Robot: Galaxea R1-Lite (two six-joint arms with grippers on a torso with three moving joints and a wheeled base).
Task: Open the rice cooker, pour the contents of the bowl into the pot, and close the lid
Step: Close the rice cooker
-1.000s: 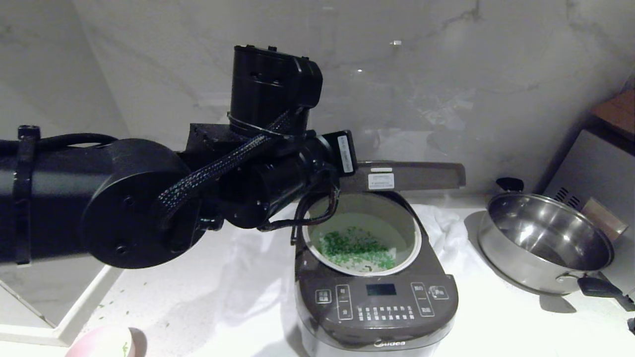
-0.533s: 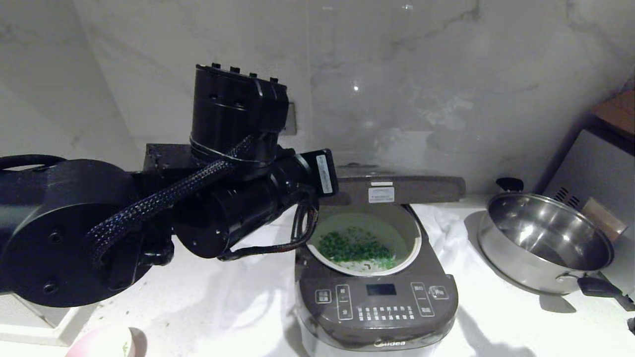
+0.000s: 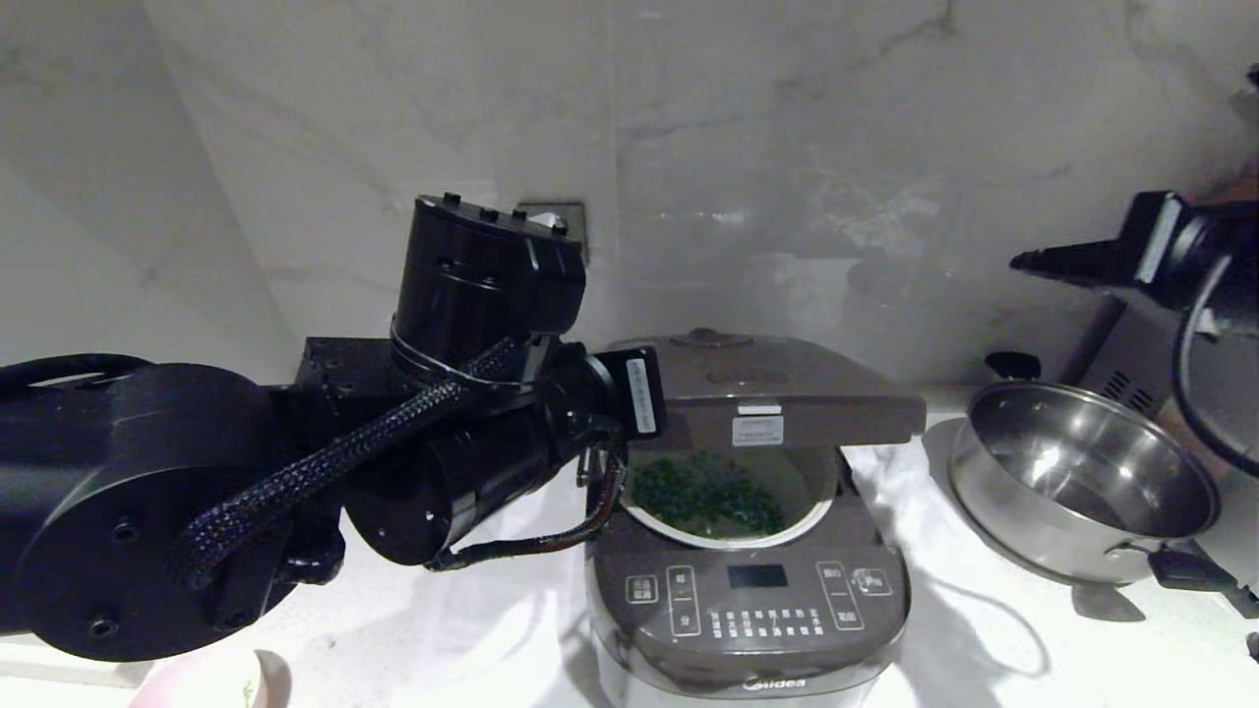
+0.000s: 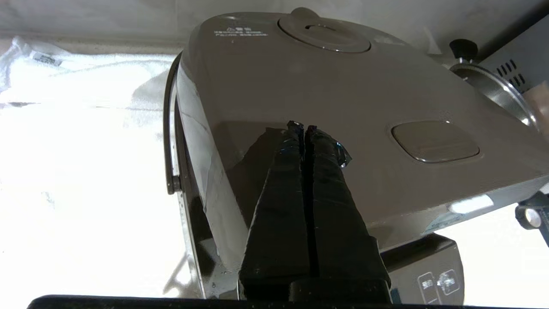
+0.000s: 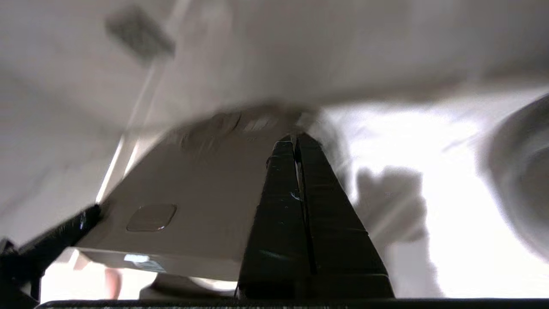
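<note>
The lid (image 3: 777, 388) has swung down from upright to half shut over the pot (image 3: 730, 492) — the left gripper (image 4: 305, 127), pinched shut and empty, presses its top. Green bits (image 3: 703, 492) are in; the right gripper (image 5: 296, 139), also shut, nears.

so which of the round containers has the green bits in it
The white-rimmed pot inside the rice cooker; the steel pan beside it is empty.
</note>
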